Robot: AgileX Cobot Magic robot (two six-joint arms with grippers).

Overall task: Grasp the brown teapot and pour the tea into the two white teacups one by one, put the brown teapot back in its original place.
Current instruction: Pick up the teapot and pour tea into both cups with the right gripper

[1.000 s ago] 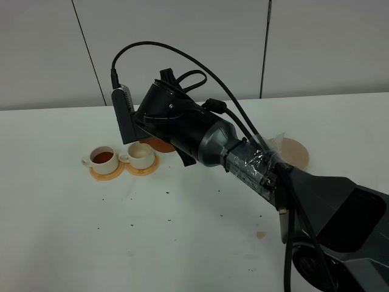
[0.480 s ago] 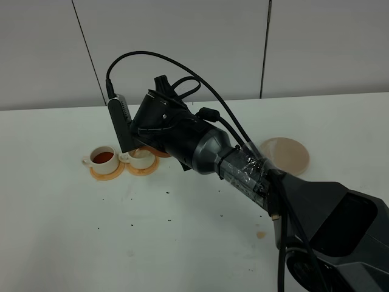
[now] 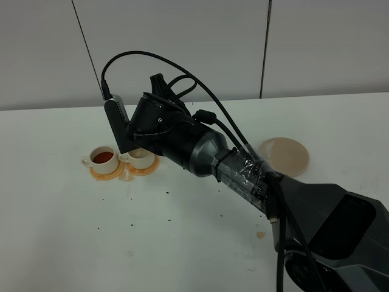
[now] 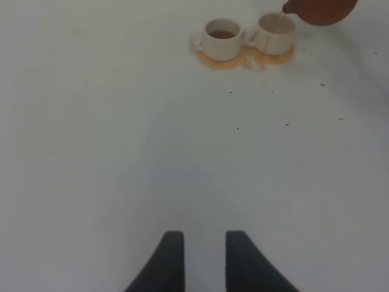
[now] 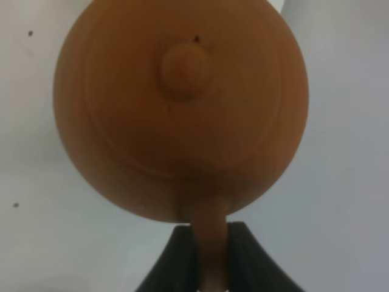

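The right fingers [image 5: 179, 261] are clenched on the loop handle of the brown teapot [image 5: 182, 109], one finger on each side of the strap. The pot hangs tipped forward, so the right wrist view looks straight at its lid and small round knob [image 5: 185, 66].

In the left wrist view the pot's body shows at the edge of the picture. Its short spout [image 4: 284, 10] is directly above the second teacup [image 4: 275, 33], and a thin pale streak runs from the spout into that cup.

Just beside it, nearly touching, stands the filled teacup [image 3: 103, 157], which holds reddish-brown tea. Each cup sits on one of the orange coasters [image 3: 104, 173]. A small wet orange-tinged patch [image 3: 126, 175] lies on the table [image 3: 152, 243] where the two coasters meet.

In the high view the right arm [image 3: 200, 149] reaches across the middle to the cups and hides most of the teapot.

The pale beige saucer [image 3: 283, 155] lies bare, well apart from the cups, on the right side of the table. Dark specks are scattered over the white surface, and a faint brown stain [image 3: 261, 234] lies nearer the arm's base.

The left fingers [image 4: 170, 261] are released, slightly apart with bare table showing between them, and hover well away from the cups.
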